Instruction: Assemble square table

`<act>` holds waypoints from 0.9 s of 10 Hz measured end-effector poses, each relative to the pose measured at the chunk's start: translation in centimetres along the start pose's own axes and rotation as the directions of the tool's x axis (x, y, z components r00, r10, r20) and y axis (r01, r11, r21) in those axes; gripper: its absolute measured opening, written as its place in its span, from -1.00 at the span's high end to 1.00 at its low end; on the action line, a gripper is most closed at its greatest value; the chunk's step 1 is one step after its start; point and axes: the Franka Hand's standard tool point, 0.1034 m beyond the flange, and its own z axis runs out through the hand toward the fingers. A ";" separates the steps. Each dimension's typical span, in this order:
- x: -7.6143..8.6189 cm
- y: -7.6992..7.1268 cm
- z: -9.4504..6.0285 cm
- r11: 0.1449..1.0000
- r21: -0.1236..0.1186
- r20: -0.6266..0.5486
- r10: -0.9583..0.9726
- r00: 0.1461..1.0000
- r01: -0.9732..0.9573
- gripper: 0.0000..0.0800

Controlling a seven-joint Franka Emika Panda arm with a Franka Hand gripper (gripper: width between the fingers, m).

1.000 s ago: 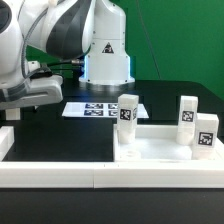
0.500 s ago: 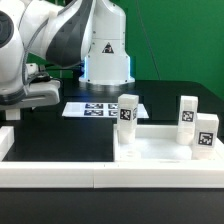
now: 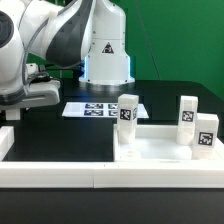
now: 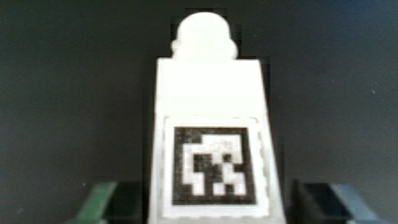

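One leg lies between the gripper's fingers, and the gripper itself is visible at the left of the exterior view.

In the wrist view we see a white leg [image 4: 212,125] with its tag [image 4: 214,163], lying on the black table [image 4: 63,90] between the two dark fingertips [image 4: 111,200] of the gripper [image 4: 214,200]; we cannot tell if the jaws press it. Only the exterior view shows the square panel [image 3: 160,148] with three legs [image 3: 127,118] standing on it, the marker board [image 3: 103,108] behind, and the white border rail [image 3: 60,172] in front.
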 end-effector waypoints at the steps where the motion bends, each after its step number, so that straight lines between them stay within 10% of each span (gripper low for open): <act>1: 0.0 0.0 0.0 1.000 0.000 0.000 0.000 1.000 0.000 0.28; 9: 0.0 -1.0 -1.8 1.000 0.001 0.007 -0.003 1.000 0.003 0.28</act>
